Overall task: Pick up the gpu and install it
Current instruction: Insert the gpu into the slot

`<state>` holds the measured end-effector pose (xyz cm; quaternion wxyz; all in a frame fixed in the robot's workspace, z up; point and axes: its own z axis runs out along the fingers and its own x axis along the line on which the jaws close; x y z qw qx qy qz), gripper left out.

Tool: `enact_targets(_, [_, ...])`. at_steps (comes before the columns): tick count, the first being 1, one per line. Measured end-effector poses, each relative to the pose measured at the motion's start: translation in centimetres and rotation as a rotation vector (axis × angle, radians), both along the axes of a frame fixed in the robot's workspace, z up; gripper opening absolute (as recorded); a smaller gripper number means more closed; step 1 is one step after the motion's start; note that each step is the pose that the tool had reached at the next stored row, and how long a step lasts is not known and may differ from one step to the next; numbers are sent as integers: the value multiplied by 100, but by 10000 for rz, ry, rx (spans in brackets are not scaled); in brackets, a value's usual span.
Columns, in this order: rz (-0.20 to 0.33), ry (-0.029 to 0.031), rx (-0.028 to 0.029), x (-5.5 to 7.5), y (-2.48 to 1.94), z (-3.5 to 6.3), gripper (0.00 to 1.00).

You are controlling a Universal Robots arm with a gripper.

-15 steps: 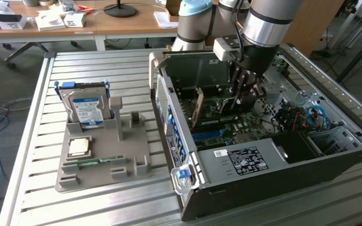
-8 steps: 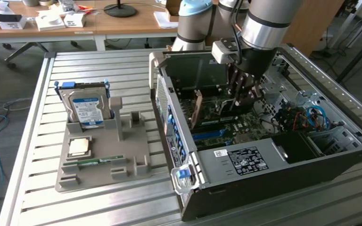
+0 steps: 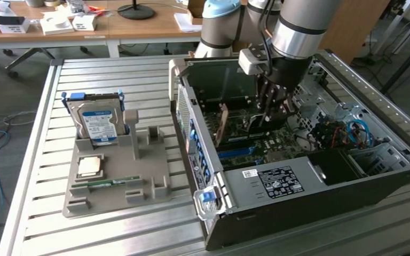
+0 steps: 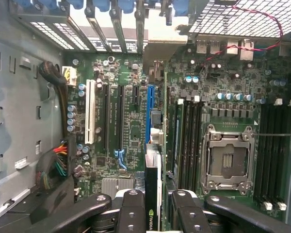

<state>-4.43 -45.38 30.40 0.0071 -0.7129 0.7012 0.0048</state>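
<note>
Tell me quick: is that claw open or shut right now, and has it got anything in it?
Gripper: closed, holding the gpu edge-on between its fingers, above the motherboard.

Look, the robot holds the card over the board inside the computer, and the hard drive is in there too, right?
No. The hard drive stands in the grey holder on the table, outside the computer, as the exterior view shows. The gripper does hold the card over the board inside the computer.
</note>
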Motion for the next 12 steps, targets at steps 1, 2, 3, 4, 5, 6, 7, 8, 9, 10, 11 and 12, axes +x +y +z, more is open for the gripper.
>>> enact_targets(1, [1,0,0,-1,0,-5,26])
enact_targets(2, [0,0,0,-2,0,-11,26])
enact_targets(3, [0,0,0,-4,0,-16,26])
enact_targets(4, [1,0,-1,-5,0,-21,26])
enact_targets(5, [1,0,0,-7,0,-27,26])
enact_targets(6, [0,0,0,-9,0,-33,26])
enact_targets(7, [0,0,0,-10,0,-38,26])
enact_targets(8, [1,0,1,-11,0,-44,26])
enact_targets(9, [1,0,0,-13,0,-49,26])
enact_targets(10, [1,0,0,-14,0,-54,26])
enact_targets(11, [0,0,0,-16,0,-60,26])
enact_targets(12, [0,0,0,-17,0,-65,26])
